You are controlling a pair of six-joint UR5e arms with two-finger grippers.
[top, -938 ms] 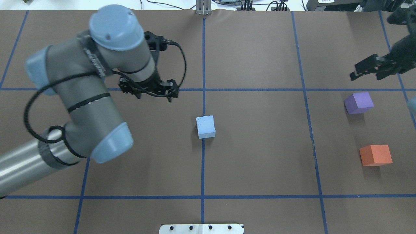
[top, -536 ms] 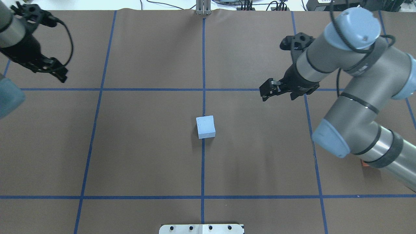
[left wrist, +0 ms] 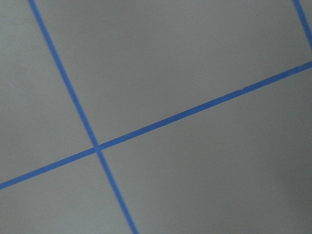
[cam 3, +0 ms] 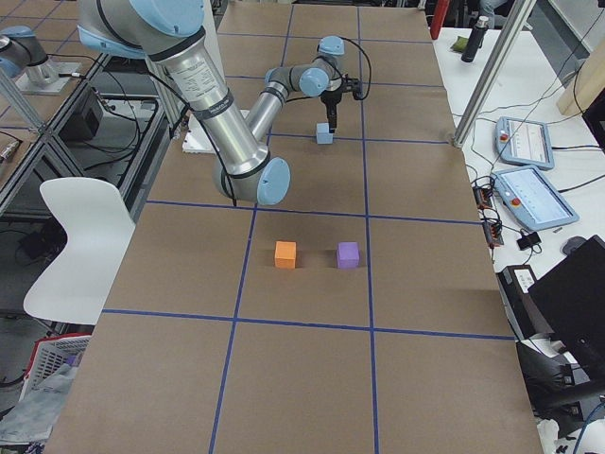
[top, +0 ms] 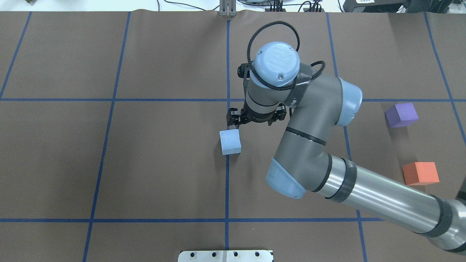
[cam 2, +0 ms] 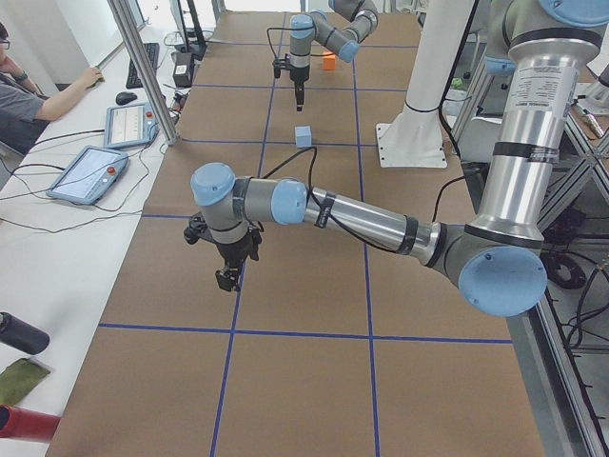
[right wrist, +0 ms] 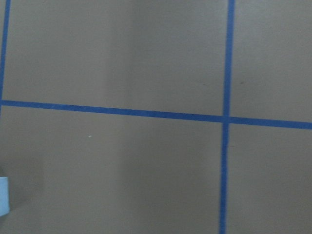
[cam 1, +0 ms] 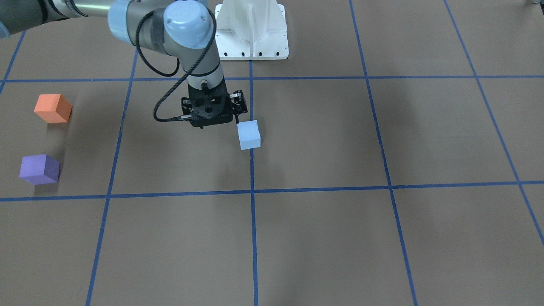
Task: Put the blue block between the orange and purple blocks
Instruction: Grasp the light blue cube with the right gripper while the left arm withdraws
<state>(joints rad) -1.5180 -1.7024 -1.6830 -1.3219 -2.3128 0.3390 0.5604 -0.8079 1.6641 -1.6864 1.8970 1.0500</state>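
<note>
The light blue block [top: 230, 142] sits at the table's middle on a blue tape line, also in the front view [cam 1: 249, 134]. My right gripper [top: 252, 122] points down and looks open and empty. It hovers just beyond and to the right of the block. The purple block [top: 401, 115] and the orange block [top: 420, 173] stand apart at the right side with a gap between them. My left gripper [cam 2: 225, 279] shows only in the left side view, high over bare table. It is open.
The white robot base plate [top: 225, 255] lies at the near edge. Blue tape lines [top: 109, 100] grid the brown table. An operator [cam 2: 29, 95] and tablets [cam 2: 90, 171] are beside the table's far long edge.
My left arm has swung out of the overhead view. My right arm has come in from the right and now has its gripper beside the blue block. The blocks have not moved.
</note>
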